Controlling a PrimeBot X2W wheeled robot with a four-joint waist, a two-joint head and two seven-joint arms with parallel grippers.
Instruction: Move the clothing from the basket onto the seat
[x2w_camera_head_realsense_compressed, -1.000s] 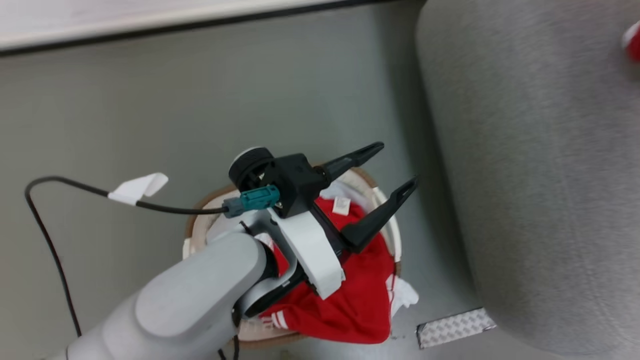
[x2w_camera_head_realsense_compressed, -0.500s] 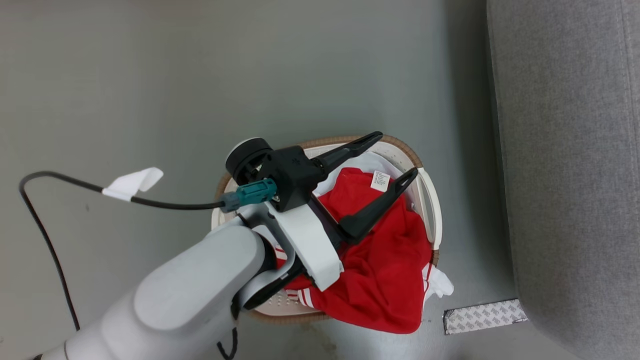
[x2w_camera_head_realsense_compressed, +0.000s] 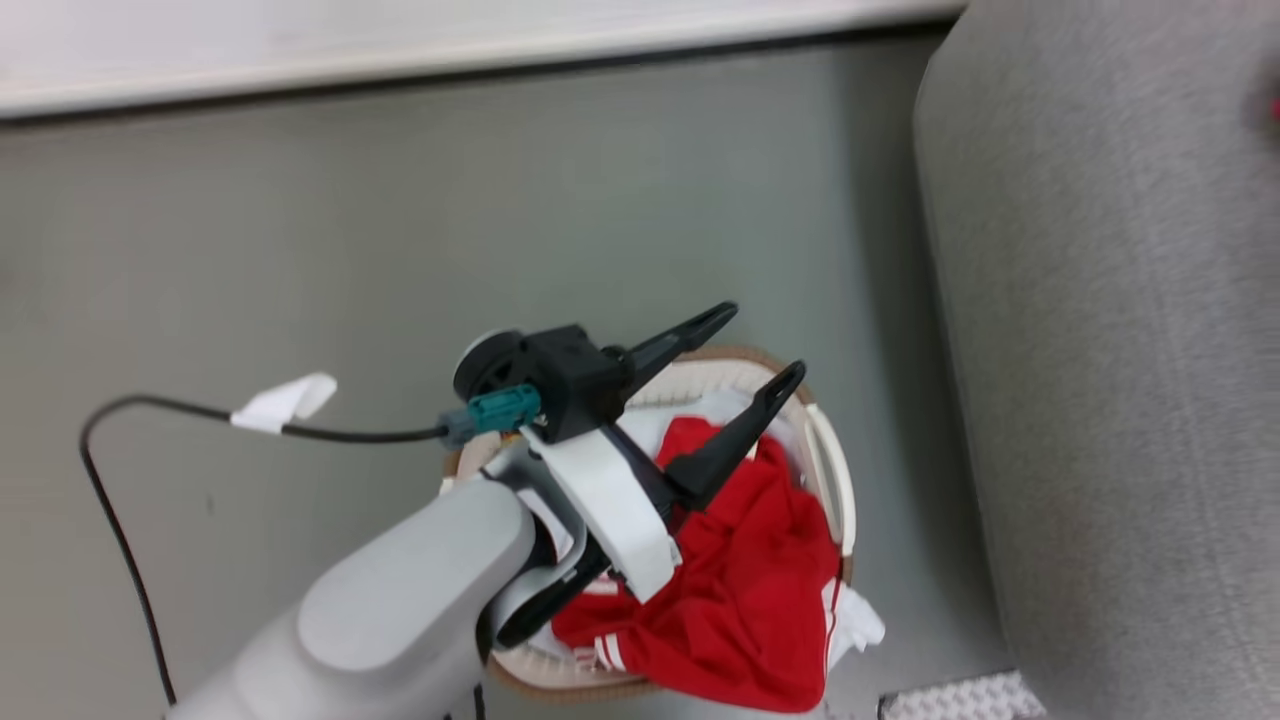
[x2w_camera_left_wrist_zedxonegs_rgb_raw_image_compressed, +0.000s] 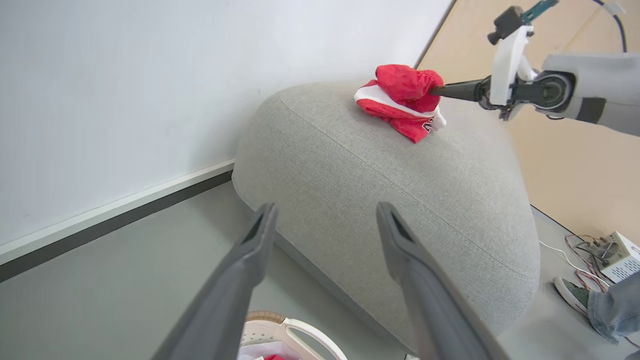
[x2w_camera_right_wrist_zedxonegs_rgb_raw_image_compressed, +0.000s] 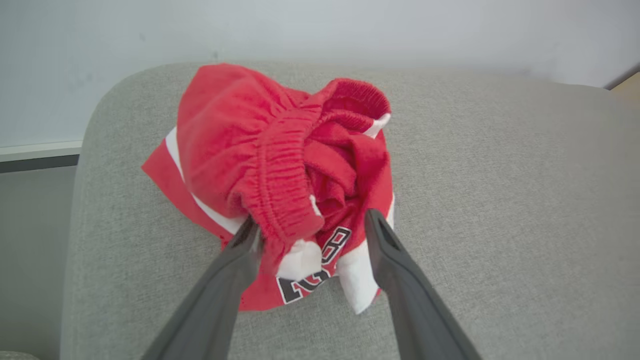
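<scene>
While one red garment lies on the seat, more clothing fills the basket.
Largest, the grey seat spans the right of the scene, the red garment bunched on top toward its far end. The cream basket stands on the floor just left of the seat, its red clothing spilling over the near rim. The left hand hangs above the basket, fingers spread wide, holding nothing. The right hand is spread about as wide, fingers either side of the bunch, not clamped.

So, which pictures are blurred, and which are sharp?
Head view: motion blur smears the light grey woven-fabric sofa. Left wrist view: the left end effector, near the lens, looks soft. Right wrist view: the crumpled bright red garment is sharp.
</scene>
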